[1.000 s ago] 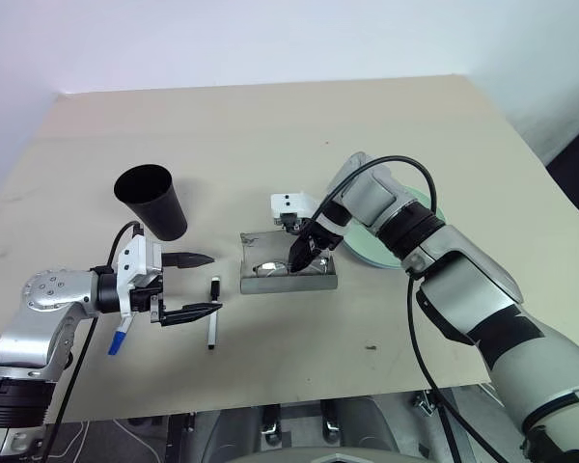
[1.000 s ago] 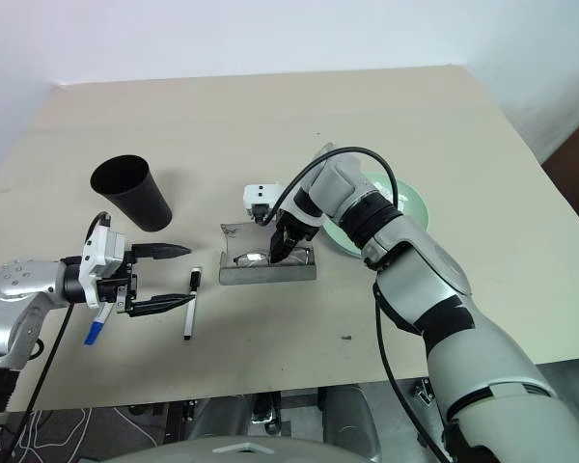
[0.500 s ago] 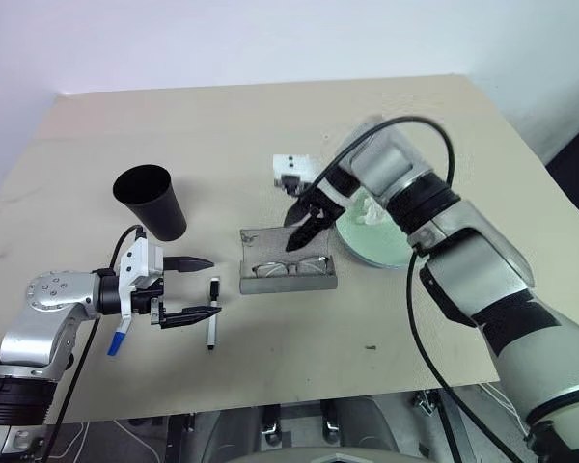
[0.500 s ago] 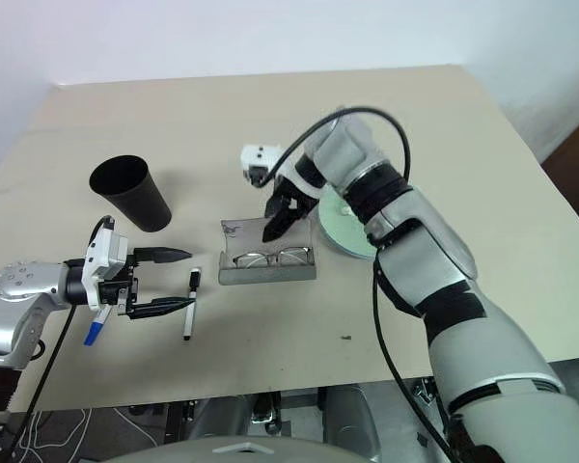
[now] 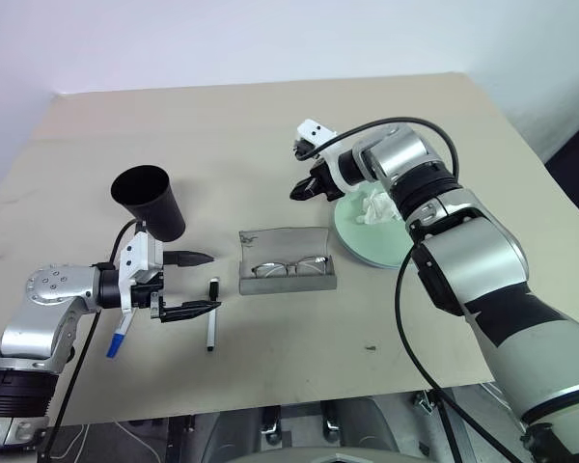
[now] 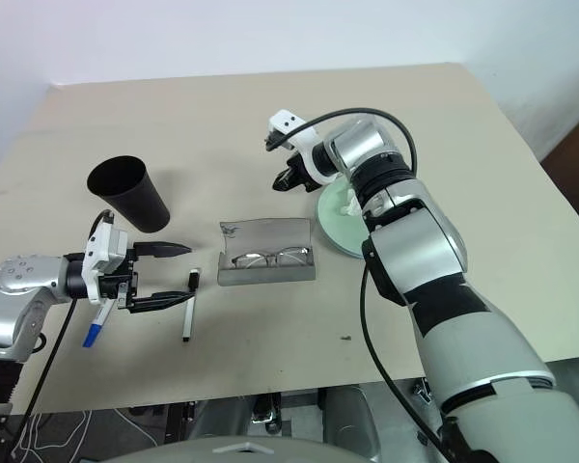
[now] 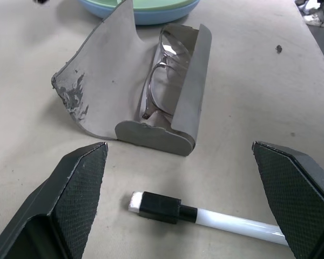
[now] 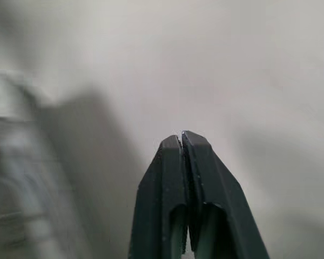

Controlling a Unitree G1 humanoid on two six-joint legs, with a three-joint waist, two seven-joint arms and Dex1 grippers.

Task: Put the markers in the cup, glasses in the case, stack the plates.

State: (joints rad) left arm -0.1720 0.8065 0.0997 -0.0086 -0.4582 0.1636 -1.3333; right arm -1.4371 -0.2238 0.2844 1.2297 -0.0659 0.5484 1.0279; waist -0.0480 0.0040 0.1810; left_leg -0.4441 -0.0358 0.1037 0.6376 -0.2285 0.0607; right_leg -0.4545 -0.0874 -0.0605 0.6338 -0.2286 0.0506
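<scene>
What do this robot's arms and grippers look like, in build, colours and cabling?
Both arms have silver-grey metallic shells with black bands at the joints. A loose black cable runs along each one. A small white block sits at each wrist. The left gripper and the right gripper each have two black fingers tapering to points; the left fingers have finely cross-hatched inner pads.

Right end effector (image 5: 297,193) lifted out of the case (image 5: 288,271), moved farther away, pinched together empty; glasses (image 5: 289,265) left inside.
</scene>
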